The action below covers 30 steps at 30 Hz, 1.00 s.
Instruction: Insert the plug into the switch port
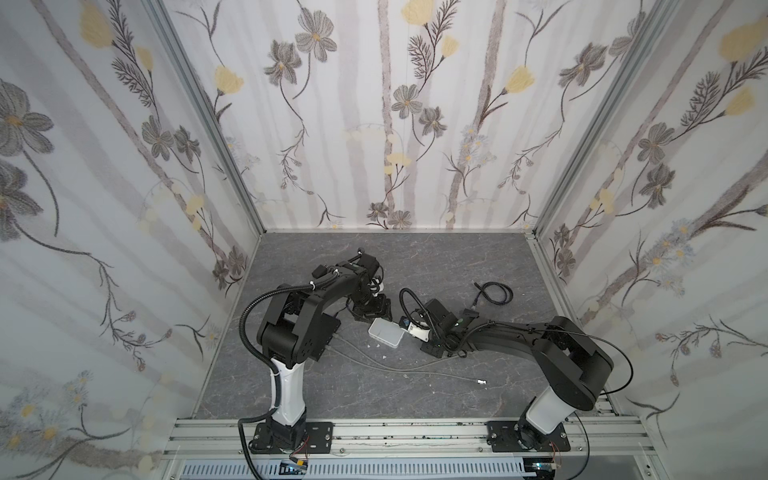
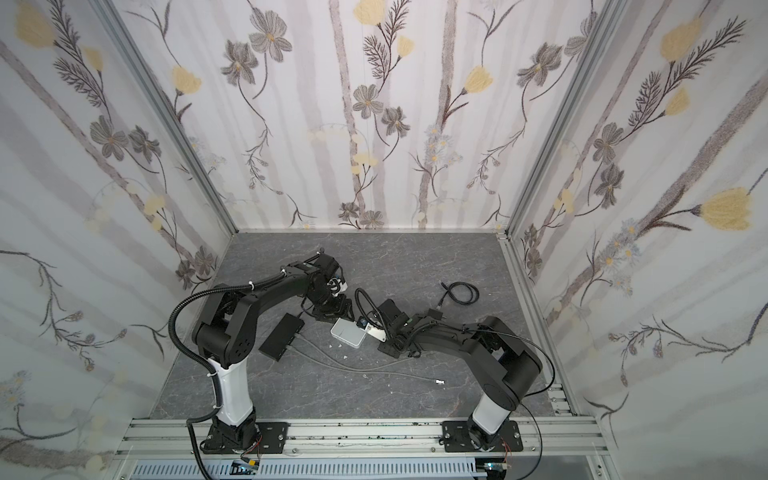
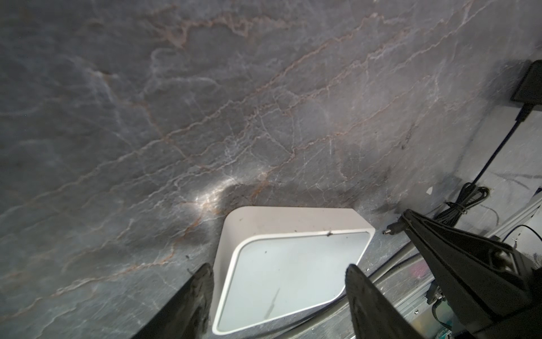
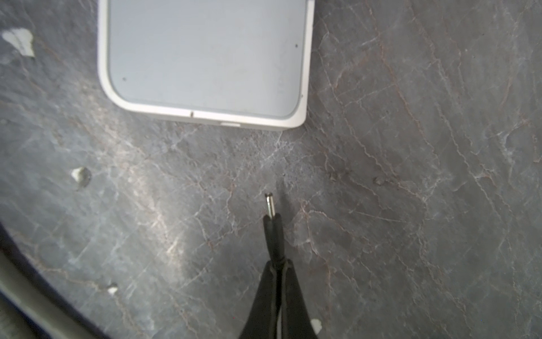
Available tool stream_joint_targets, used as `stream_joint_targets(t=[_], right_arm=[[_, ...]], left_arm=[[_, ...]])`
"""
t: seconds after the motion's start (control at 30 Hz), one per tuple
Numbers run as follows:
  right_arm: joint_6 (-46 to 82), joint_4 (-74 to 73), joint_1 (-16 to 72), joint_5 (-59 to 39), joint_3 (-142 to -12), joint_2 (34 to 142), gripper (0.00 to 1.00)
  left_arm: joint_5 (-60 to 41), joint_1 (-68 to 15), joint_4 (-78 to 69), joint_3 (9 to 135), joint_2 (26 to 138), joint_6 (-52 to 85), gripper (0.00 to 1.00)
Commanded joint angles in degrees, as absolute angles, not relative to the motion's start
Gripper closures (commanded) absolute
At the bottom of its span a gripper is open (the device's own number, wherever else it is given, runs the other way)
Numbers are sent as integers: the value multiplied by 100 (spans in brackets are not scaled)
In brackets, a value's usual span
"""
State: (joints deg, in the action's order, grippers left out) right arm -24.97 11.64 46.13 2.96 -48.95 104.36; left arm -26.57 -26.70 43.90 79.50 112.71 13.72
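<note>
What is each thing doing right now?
white switch, flat on the table, gripped at its sides.
plug, held, pointing toward the white switch, not in yet.
left hand, closed on the white switch.
right hand, shut on the plug.
black cable, coiled, lying loose.
gray cable, lying loose, end unplugged.

Both arms are matt black with rounded joint housings and a glossy white lowest link. The left arm (image 1: 316, 307) carries a ribbed black conduit (image 1: 248, 320) fastened with white zip ties (image 1: 311, 284). The right arm (image 1: 519, 343) has a black cable (image 1: 401, 300) looped at its wrist and a small green light (image 1: 459, 321) there. Each stands on a black base plate (image 1: 322, 435) with screws at its corners. The left gripper (image 3: 278, 267) and right gripper (image 4: 277, 264) have black, tapering jaws.
</note>
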Motion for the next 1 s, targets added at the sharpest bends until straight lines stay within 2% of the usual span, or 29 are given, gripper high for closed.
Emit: stream_joint_targets(t=[0.0,0.77,0.97], right_arm=[[-2479,935,4613,211,-4888,10414,100],[-2393,1014,4711,142,-4764,10159,100],[-2338,1072,4707,-312,-4577,9799,100]], left_arm=[[-2654,-2663,4447,7953,11299,1364,28],[-2638,-2675,4465,7950,11315,1354,28],[-2436,-2697,4618,7963,11251,1252,31]])
